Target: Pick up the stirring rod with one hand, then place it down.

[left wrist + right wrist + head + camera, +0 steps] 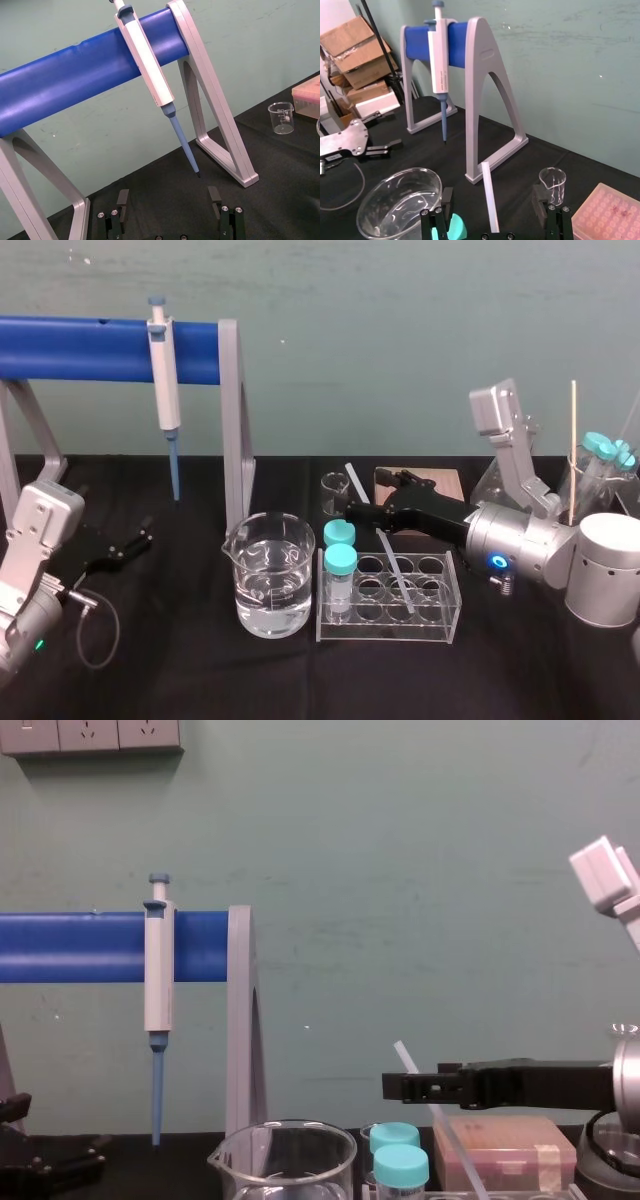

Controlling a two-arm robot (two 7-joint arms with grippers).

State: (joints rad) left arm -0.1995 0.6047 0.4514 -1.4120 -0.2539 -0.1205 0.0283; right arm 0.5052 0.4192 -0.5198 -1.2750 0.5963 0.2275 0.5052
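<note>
The stirring rod [385, 550] is a thin whitish stick leaning in the clear test-tube rack [443, 617], its upper end tilted back toward the wall. My right gripper [376, 496] reaches in from the right, level with the rod's upper part. In the right wrist view the stirring rod [489, 195] runs up between the two black fingers [446, 201] of the open right gripper [492, 199], with a gap on each side. The chest view shows the rod [443, 1130] crossing behind the right gripper [402, 1086]. My left gripper [133, 544] lies parked at the far left, and in its wrist view the left gripper [169, 199] is open and holds nothing.
A beaker of water [268, 585] stands left of the rack, with two teal-capped tubes [340, 562] at the rack's left end. A small beaker [335, 491] and a pink tip box [435, 480] sit behind. A pipette [163, 375] hangs on the blue stand [80, 348]. A white cylinder [606, 570] stands at right.
</note>
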